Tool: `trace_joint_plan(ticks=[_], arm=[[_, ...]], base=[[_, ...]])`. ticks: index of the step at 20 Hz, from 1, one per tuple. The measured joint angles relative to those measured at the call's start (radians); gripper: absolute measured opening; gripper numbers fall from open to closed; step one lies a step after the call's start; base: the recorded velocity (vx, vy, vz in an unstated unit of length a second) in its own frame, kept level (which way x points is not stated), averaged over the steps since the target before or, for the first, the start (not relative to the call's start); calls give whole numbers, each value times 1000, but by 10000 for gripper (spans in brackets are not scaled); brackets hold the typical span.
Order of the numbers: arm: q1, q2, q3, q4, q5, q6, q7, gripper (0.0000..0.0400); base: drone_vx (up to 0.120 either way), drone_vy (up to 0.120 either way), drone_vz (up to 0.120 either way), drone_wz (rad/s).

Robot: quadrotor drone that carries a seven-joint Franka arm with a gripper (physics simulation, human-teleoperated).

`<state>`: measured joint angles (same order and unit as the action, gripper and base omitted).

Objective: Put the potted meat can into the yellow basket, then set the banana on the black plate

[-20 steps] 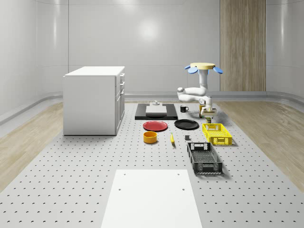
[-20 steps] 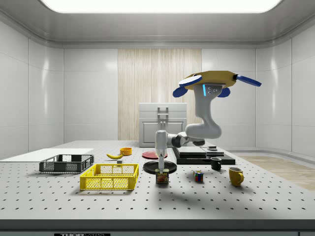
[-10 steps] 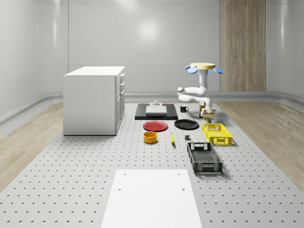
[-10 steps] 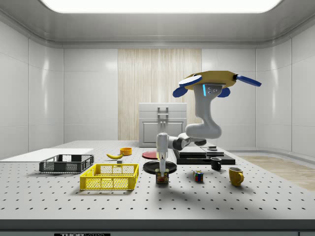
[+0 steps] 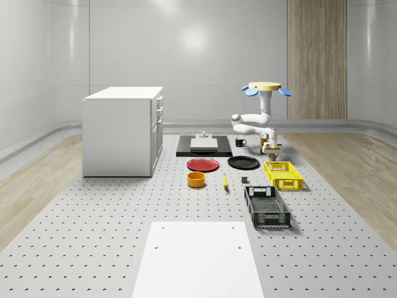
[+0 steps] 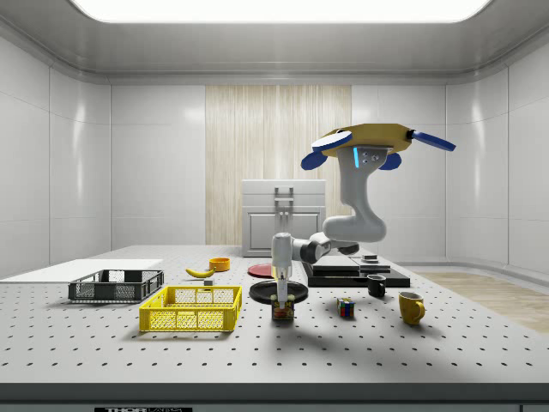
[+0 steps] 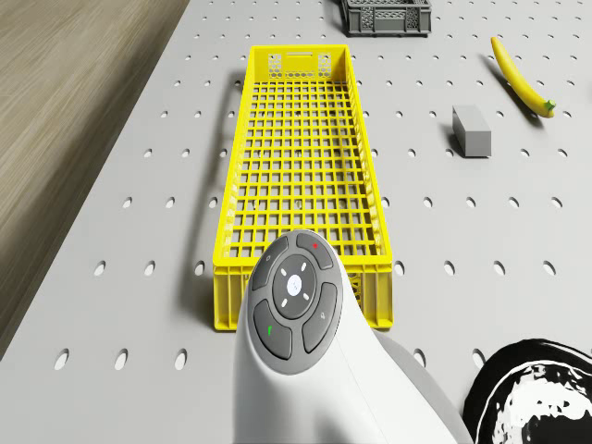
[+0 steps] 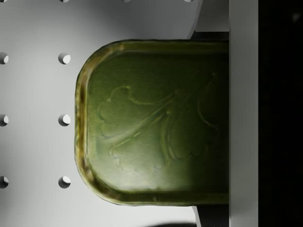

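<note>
The potted meat can stands on the perforated table, its green embossed top right under the wrist camera. My gripper points straight down onto the can, just off the far short end of the yellow basket. The drone hovers high above the table, toward the side view's right of the can, with the arm bent down to it. The basket holds nothing. The banana lies on the table between the orange bowl and the basket. The black plate is bare, close beside the can.
A black crate sits in front of the basket. A red plate, an orange bowl and a white cabinet stand to the whole-scene view's left. A small grey block, a black mug, a yellow mug and a colour cube lie nearby.
The gripper has come down a little closer onto the can. The drone, the can and everything else stay where they were.
</note>
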<state>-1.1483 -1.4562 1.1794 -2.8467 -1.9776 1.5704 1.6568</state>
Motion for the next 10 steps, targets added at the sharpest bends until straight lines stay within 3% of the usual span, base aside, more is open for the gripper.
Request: trace_joint_plan(ticks=[9, 10], arm=[[3, 1, 37, -10, 33, -16, 10, 287], [4, 2, 50, -14, 45, -22, 10, 287]], base=[[0, 0, 0, 0], [0, 0, 120, 0]])
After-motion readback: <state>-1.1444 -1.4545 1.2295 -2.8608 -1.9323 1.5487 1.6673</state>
